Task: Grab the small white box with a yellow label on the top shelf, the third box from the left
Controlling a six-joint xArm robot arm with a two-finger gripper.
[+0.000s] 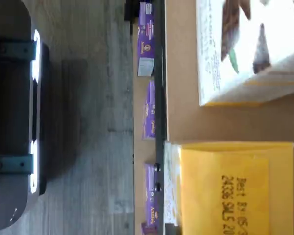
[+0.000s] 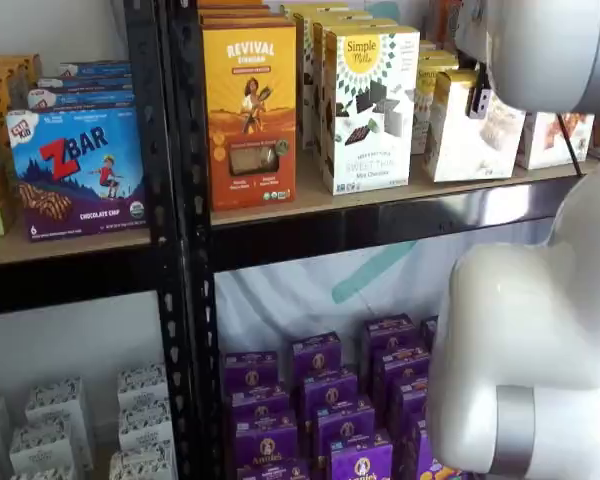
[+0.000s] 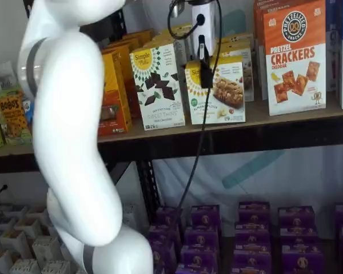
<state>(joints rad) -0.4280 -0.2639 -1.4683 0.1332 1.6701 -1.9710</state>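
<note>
The small white box [image 3: 218, 94], with a yellow top edge, stands on the top shelf [image 3: 274, 116] to the right of the taller white chocolate-squares carton [image 3: 157, 85]. It also shows in a shelf view [image 2: 468, 130] and, by its yellow top with a best-by print, in the wrist view [image 1: 235, 188]. My gripper [image 3: 206, 69] hangs from above at the box's front top edge. Only one black finger shows plainly, so I cannot tell whether it is open. A black finger also shows against the box in a shelf view [image 2: 478, 95].
An orange Revival carton [image 2: 248, 110] stands left of the chocolate-squares carton [image 2: 368, 105]. A pretzel crackers carton [image 3: 293, 57] stands to the right. Purple boxes [image 2: 330, 400] fill the shelf below. My white arm [image 3: 74, 142] stands in front. A dark mount [image 1: 12, 117] shows in the wrist view.
</note>
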